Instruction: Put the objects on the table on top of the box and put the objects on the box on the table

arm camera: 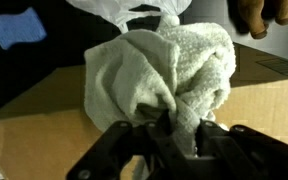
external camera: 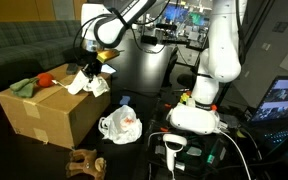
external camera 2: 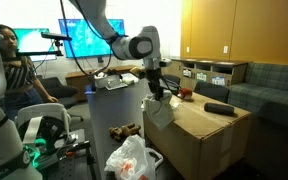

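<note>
Gripping a bunched white towel [arm camera: 169, 75] by its upper folds, the robot's hand [arm camera: 179, 140] is clamped shut on the cloth at the edge of the box [external camera: 44, 115] nearest the arm's base. In both exterior views the towel [external camera: 89, 82] hangs from the pinch with its lower folds on or just above that edge; whether it rests there cannot be told.

A green cloth [external camera: 26, 88] and a red object [external camera: 46, 78] lie on the box at its far end from the hand. A plastic bag [external camera: 121, 126] and a brown object [external camera: 84, 160] sit on the table [external camera: 14, 155] beside the box.

The step appears to be carrying the towel between box and table. Doing it well likely means keeping the pinch firm, lifting straight up until the trailing folds clear the cardboard edge, then travelling sideways before lowering, so the cloth neither snags the flap nor drags the bag.

The towel's long axis runs roughly up and down from the hand toward the box, its loose end pointing down, slightly toward the box's edge.
</note>
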You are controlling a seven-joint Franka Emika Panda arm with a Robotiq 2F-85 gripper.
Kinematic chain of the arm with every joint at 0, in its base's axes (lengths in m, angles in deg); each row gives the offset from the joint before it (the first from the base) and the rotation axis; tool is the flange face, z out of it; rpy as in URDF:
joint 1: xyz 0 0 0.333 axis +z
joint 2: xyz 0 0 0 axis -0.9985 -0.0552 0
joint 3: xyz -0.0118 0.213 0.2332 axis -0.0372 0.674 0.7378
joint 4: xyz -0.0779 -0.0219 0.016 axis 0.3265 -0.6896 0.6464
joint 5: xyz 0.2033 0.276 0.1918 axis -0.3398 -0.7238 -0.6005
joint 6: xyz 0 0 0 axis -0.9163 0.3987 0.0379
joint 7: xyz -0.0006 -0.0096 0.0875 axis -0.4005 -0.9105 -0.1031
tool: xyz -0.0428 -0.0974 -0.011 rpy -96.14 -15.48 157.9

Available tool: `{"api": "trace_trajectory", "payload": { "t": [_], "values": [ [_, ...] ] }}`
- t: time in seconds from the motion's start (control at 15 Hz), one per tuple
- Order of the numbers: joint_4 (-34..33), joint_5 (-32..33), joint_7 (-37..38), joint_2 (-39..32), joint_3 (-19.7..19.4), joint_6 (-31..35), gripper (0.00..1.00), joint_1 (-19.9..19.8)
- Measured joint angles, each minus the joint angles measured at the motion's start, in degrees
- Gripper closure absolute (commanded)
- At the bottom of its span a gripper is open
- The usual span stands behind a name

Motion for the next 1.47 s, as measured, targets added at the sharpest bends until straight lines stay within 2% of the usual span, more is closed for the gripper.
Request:
{"api": "trace_trajectory", "payload": {
  "t": [0.27, 0.6, 0.73, 1.0, 1.13, 1.27, 1.47],
  "values": [
    [13.5, -3.9, 6.4, 9.5, 0.0, 4.1, 0.96, -1.3],
    [30.3, -15.4, 8.3, 19.5, 0.2, 10.4, 0.96, -3.2],
    [34.8, -20.7, 8.7, 22.0, 0.2, 12.6, 0.96, -3.4],
    [34.2, -28.3, 12.8, 21.4, 0.5, 14.8, 0.96, -3.9],
    [34.2, -29.3, 16.0, 20.7, 0.5, 17.3, 0.96, -4.9],
    [33.7, -29.1, 16.0, 19.5, -2.1, 19.4, 0.96, -8.7],
    [30.7, -26.6, 15.8, 15.5, -7.3, 21.9, 0.96, -16.5]
  ]
}}
